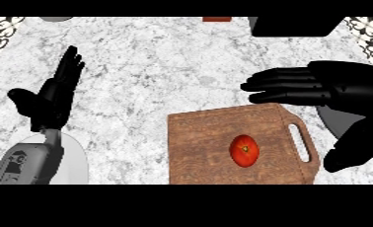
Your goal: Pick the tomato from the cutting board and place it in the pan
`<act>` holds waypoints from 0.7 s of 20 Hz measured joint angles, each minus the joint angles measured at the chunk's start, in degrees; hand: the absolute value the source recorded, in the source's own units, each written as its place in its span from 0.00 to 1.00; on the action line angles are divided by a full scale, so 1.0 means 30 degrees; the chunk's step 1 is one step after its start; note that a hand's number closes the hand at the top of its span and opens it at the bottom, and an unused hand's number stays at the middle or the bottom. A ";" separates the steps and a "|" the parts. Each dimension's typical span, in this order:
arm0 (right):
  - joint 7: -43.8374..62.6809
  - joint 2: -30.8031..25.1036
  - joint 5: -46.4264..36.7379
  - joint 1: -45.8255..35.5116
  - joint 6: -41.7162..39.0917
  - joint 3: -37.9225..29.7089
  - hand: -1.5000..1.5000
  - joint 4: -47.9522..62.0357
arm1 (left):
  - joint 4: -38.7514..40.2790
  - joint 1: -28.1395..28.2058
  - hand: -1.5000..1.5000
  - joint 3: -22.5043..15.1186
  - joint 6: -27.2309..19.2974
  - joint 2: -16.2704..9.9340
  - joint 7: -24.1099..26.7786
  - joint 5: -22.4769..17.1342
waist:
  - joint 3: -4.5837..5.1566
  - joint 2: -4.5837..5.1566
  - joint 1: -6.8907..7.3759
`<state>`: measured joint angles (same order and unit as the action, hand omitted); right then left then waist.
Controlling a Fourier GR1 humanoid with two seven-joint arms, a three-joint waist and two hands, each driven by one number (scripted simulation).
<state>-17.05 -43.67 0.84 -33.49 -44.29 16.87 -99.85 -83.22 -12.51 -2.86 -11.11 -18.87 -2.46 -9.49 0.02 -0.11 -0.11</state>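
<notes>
The tomato (pixel 245 150) lay on the wooden cutting board (pixel 204 142), a little right of the board's middle and clear of its edges, with nothing touching it. The board sat on the marbled white table (pixel 160 63) near the lower edge of the view, its slotted handle (pixel 299 143) turned toward the right.

The right hand (pixel 306 87) came in from the right side and hung just beyond the board's far right corner, its fingers stretched out straight and pointing left, released and holding nothing. Its thumb (pixel 351 148) reached down along the right of the board, beside the handle, apart from the tomato. Whether the hand touched the board could not be told from this view.

The left hand (pixel 51 95) showed at the left of the view, well apart from the board, resting with straight fingers pointing up and the thumb spread to the left; it too was released and held nothing. Its grey forearm (pixel 29 159) rose from the lower left corner, over a pale round shape (pixel 76 159) partly hidden beneath it.

A grey rounded object (pixel 339 120) showed behind the right hand at the right edge, mostly covered, so what it was could not be told. Along the far edge of the table stood a black object (pixel 295 26) at the upper right and a small reddish brown piece (pixel 216 19) near the top middle
</notes>
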 measured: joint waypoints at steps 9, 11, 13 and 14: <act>0.1801 0.1784 -0.2547 0.1303 -0.0811 -0.0088 0.00 -0.0975 | 0.0233 -0.0234 0.50 0.0449 0.0435 0.0565 -0.0140 0.0624 | -0.0006 0.0031 0.0056; 0.1819 0.2294 -0.3630 0.1488 -0.0748 0.0101 0.00 -0.0770 | -0.0010 -0.0266 0.50 0.0457 0.0415 0.0751 -0.0339 0.0758 | -0.0006 0.0032 0.0086; 0.1723 0.2592 -0.4528 0.1476 -0.0867 0.0184 0.00 -0.0454 | 0.0300 -0.0387 0.50 0.0599 0.0421 0.0933 -0.0075 0.0935 | -0.0010 0.0044 0.0091; 0.1842 0.2878 -0.4849 0.1331 -0.0967 0.0268 0.00 -0.0277 | 0.0218 -0.0417 0.50 0.0776 0.0616 0.0821 -0.0231 0.0847 | -0.0007 0.0043 0.0105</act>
<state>-11.52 -35.04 -13.71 -29.49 -47.19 17.67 -100.68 -82.57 -13.76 -0.53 -9.26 -16.41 -3.16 -6.95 0.00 0.02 0.20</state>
